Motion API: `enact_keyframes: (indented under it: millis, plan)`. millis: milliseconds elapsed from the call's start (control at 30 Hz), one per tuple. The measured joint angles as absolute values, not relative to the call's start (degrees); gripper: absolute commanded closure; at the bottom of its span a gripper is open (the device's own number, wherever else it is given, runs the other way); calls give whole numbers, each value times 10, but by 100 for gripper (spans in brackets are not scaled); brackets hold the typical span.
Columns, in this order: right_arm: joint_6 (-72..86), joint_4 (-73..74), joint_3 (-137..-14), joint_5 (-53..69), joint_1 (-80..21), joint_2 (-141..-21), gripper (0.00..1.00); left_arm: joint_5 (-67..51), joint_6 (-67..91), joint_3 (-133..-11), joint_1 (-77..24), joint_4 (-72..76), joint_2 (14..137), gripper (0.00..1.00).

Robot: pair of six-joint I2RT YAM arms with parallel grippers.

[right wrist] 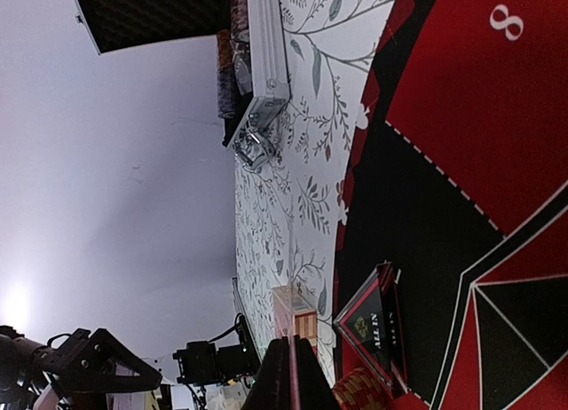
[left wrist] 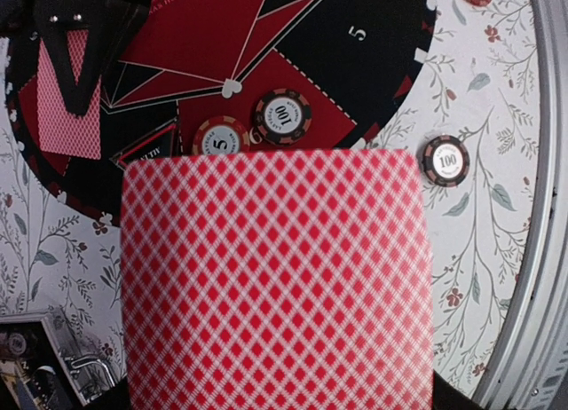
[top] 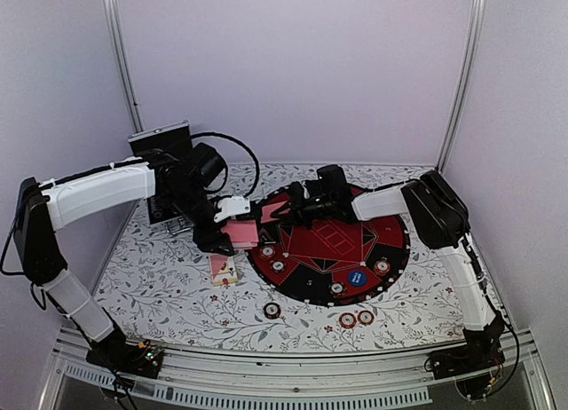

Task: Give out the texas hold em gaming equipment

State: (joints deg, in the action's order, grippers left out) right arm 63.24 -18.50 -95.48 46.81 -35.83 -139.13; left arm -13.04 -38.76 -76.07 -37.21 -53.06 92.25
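Top external view: the left claw [top: 229, 238] pinches a pink-backed deck [top: 241, 232] just off the left rim of the round mat [top: 306, 284], above the desk [top: 160, 286]. The right claw [top: 289, 209], reaching in from the opposite side, is pressed together on a single card [top: 274, 208] at the mat's far-left edge, just beyond the deck. Left wrist view: the deck fills the foreground, back up. Past it the card shows its back under the right claw's dark fingers [left wrist: 75, 73], its long axis running along them. Since the card sits in the right claw and apart from the deck, the right arm is judged the one to lay it down, with the mat directly beneath and stretching toward that arm's own side. Chips [left wrist: 282, 115] rest on the mat near the deck, so a bare patch of mat has to be chosen for the card
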Motion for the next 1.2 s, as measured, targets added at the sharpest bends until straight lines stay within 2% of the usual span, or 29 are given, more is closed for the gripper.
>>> enact_keyframes:
  millis: [267,533,600,733,833,967,1200]
  plan:
    - [617,-129,-1032,447,-358,-1449,94,-133,-383,-761,-372,-531,922,100]
    - [615,-105,-1056,421,-358,-1474,93,-133,-380,-760,-372,-531,922,100]
    - [615,-103,-1059,414,-358,-1477,85,-133,-379,-760,-372,-531,922,100]
    - [615,-101,-1061,407,-358,-1479,63,-133,-379,-760,-372,-531,922,100]
    - [607,-107,-1060,407,-358,-1478,51,-133,-379,-759,-372,-531,922,100]
    - [599,-125,-1025,404,-359,-1455,43,-135,-379,-759,-372,-531,922,100]
    - [565,-88,-957,363,-359,-1391,35,-138,-379,-759,-372,-531,922,100]
